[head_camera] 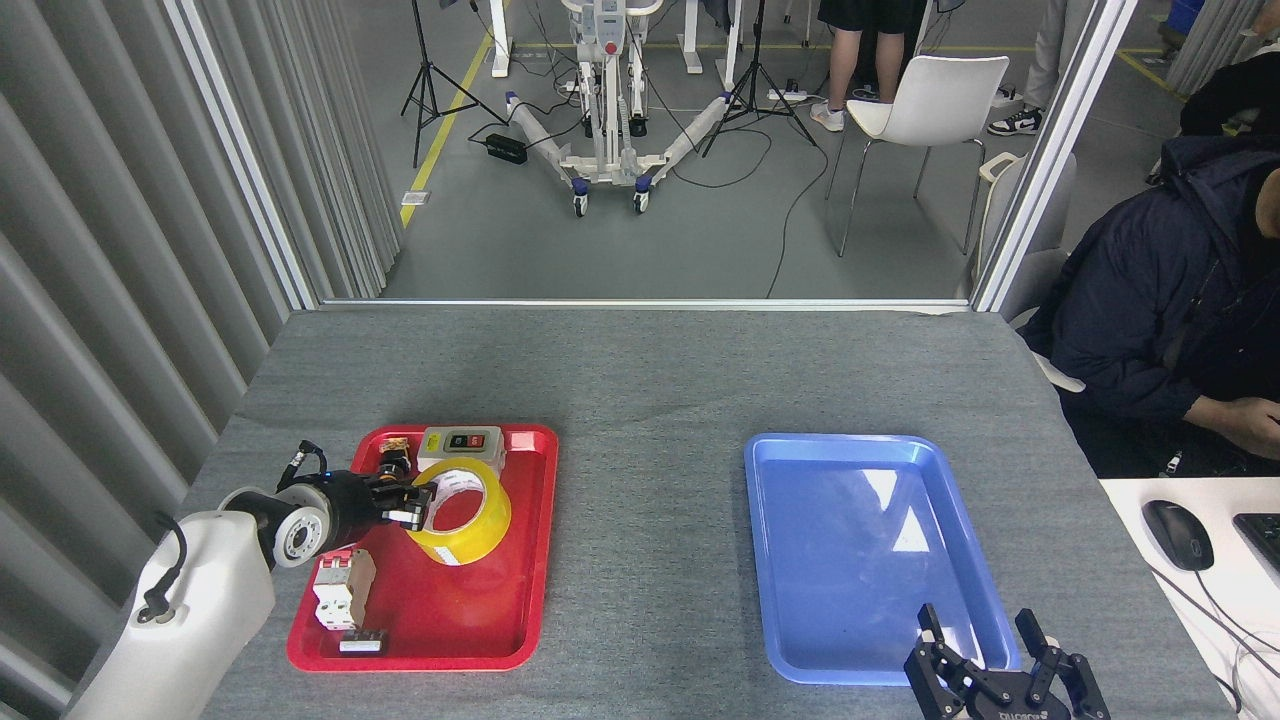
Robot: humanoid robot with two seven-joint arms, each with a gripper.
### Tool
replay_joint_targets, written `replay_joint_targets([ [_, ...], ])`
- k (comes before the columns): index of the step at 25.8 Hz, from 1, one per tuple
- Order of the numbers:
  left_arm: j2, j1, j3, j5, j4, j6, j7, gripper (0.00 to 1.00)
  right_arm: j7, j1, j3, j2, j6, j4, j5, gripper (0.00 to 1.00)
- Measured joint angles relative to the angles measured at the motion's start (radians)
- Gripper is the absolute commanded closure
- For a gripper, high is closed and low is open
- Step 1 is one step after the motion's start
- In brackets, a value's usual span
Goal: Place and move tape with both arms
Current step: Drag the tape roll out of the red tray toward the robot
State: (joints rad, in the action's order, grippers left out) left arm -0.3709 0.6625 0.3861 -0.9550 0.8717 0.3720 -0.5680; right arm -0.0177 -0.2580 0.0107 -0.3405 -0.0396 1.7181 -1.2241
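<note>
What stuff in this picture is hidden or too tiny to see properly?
All in the head view:
- Right gripper: its base is cut off by the bottom edge.
- Switch box: its front is hidden behind the tape.
- Left gripper: its fingertips are dark and small against the tape, so the exact grip is unclear.
- Small black and yellow part: partly hidden by the left gripper, too small to identify.
- Seated person: cut off by the right edge.

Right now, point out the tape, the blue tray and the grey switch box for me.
tape (478, 528): head view, on its yellow outer band.
blue tray (850, 560): head view, on its bare floor.
switch box (462, 443): head view, on its top face by the buttons.
</note>
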Motion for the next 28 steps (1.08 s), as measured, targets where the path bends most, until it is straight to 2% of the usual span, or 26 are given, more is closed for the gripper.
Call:
replay_joint_targets([
  [6,0.0,-0.05,-0.115,0.092,0.076,0.009,0.09,1.0,-0.017,0.004,0.0,-0.015,0.008,0.0,0.0,0.0],
  [11,0.008,-0.083,-0.178,0.168,0.125,0.043,0.12,1.0,-0.106,0.004,-0.007,-0.017,0.018,-0.003,0.0,0.0],
  [16,0.042,-0.109,-0.225,0.384,0.125,0.076,0.126,1.0,-0.135,0.011,-0.024,-0.01,0.03,-0.015,-0.001,0.0],
  [19,0.052,-0.177,-0.244,0.488,0.15,0.157,0.084,1.0,-0.14,0.015,-0.043,-0.01,0.036,-0.024,-0.001,0.0],
  [24,0.054,-0.332,-0.268,0.592,0.233,0.349,-0.035,1.0,-0.141,0.017,-0.057,-0.009,0.048,-0.03,-0.001,0.0],
  [28,0.055,-0.454,-0.239,0.621,0.29,0.4,-0.081,1.0,-0.142,0.017,-0.058,-0.016,0.051,-0.031,-0.002,0.0],
])
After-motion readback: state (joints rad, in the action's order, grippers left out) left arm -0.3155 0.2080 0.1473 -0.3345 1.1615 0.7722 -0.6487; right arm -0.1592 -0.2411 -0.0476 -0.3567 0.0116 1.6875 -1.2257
